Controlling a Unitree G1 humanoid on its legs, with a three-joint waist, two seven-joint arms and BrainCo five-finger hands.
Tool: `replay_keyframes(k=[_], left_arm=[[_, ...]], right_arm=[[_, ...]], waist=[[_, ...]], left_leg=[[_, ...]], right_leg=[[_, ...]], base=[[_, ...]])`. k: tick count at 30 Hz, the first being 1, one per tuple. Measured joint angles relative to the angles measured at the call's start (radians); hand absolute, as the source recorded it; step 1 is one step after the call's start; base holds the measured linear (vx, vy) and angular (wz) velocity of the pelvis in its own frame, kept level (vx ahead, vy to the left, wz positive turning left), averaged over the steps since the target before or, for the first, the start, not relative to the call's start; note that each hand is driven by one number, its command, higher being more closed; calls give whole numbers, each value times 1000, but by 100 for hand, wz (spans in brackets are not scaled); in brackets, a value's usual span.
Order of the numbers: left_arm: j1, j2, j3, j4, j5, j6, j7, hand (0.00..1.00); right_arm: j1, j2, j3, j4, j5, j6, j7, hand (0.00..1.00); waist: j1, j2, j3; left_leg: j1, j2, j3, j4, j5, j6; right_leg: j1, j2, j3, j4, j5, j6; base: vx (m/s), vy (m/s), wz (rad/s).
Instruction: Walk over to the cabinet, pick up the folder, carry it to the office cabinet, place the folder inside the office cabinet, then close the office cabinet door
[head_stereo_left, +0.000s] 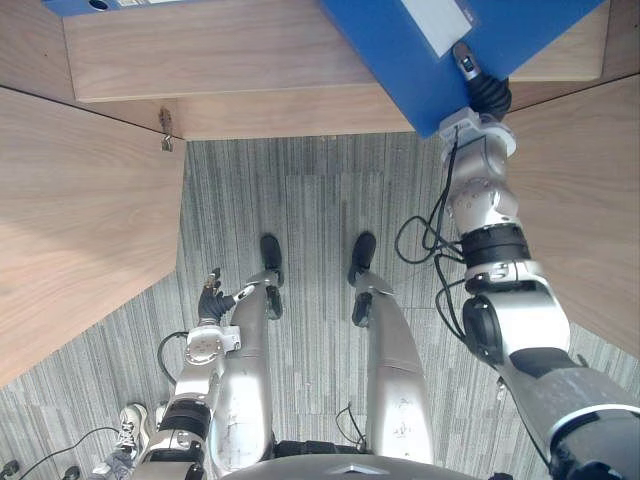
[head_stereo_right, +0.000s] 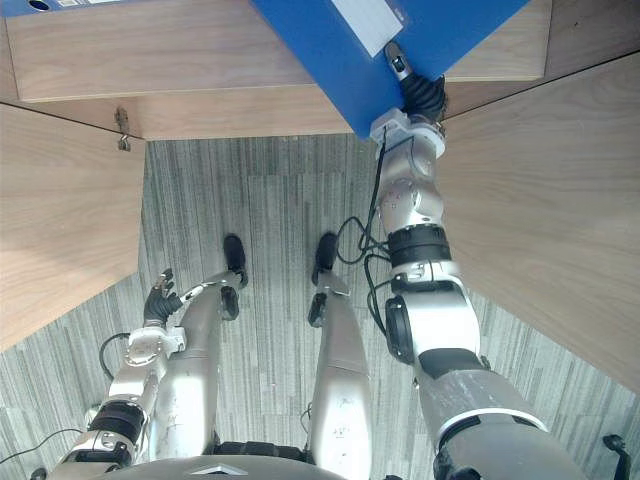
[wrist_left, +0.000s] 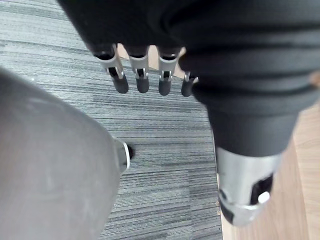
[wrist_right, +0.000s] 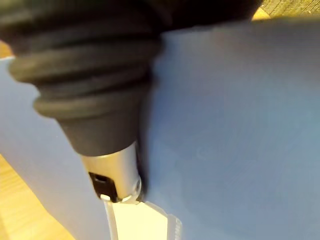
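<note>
The blue folder (head_stereo_left: 400, 50) with a white label (head_stereo_left: 440, 22) is held out over the wooden shelf (head_stereo_left: 220, 60) of the open office cabinet. My right hand (head_stereo_left: 480, 85) grips its near corner, thumb (head_stereo_left: 467, 62) lying on top; the fingers beneath are hidden. In the right wrist view the thumb (wrist_right: 112, 170) presses on the blue folder (wrist_right: 230, 125) next to the label (wrist_right: 140, 225). My left hand (head_stereo_left: 210, 298) hangs low by my side over the carpet, its fingers (wrist_left: 142, 75) straight and holding nothing.
The cabinet's left door (head_stereo_left: 80, 230) stands open with a metal hinge (head_stereo_left: 165, 135) at its top corner; another wooden panel (head_stereo_left: 590, 200) flanks the right. A second blue folder (head_stereo_left: 100, 5) lies at the shelf's far left. Grey striped carpet (head_stereo_left: 300, 200) lies below.
</note>
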Motion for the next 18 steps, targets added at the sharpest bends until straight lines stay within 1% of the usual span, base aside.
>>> replay_keyframes(k=[2,4,5,8,11,18], left_arm=[[-6,0,-3,0,-1,0,7,0],[-8,0,-4,2,-11,0,13,0],[-8,0,-4,3,-12,0,13,0],[-9,-1,-5,10,-22,0,21,0],[-9,-6,-14,10,-29,0,32,0],[-14,-9,-21,10,-30,0,33,0]], right_arm=[[-37,-20,18,41,3,2,-1,100],[-86,-24,46,89,15,23,-18,100],[-101,-24,57,106,22,24,-20,0],[-154,-28,98,146,32,31,-34,0],[-180,-43,107,157,58,35,-36,0],[-185,-57,115,156,59,28,-38,0]], waist=[[0,0,0],[-1,0,0],[-1,0,0],[-1,0,0],[0,0,0],[0,0,0]], left_leg=[[-5,-2,-3,-4,8,-1],[-6,-2,-3,-7,14,-2],[-6,-2,-3,-9,15,-2],[-10,-4,-3,-26,29,-5],[-10,-4,-4,-39,41,-8],[-10,-3,-9,-58,60,-12]], right_leg=[[-3,0,-4,-9,6,-1],[-4,0,-6,-9,8,-3],[-5,0,-6,-9,8,-4],[-15,-1,-6,-10,13,-9],[-17,-1,-12,-12,16,-13],[-17,0,-26,-18,20,-21]], base=[[20,3,6],[13,-3,2],[0,0,0],[0,0,0],[18,-20,5],[19,-17,4]])
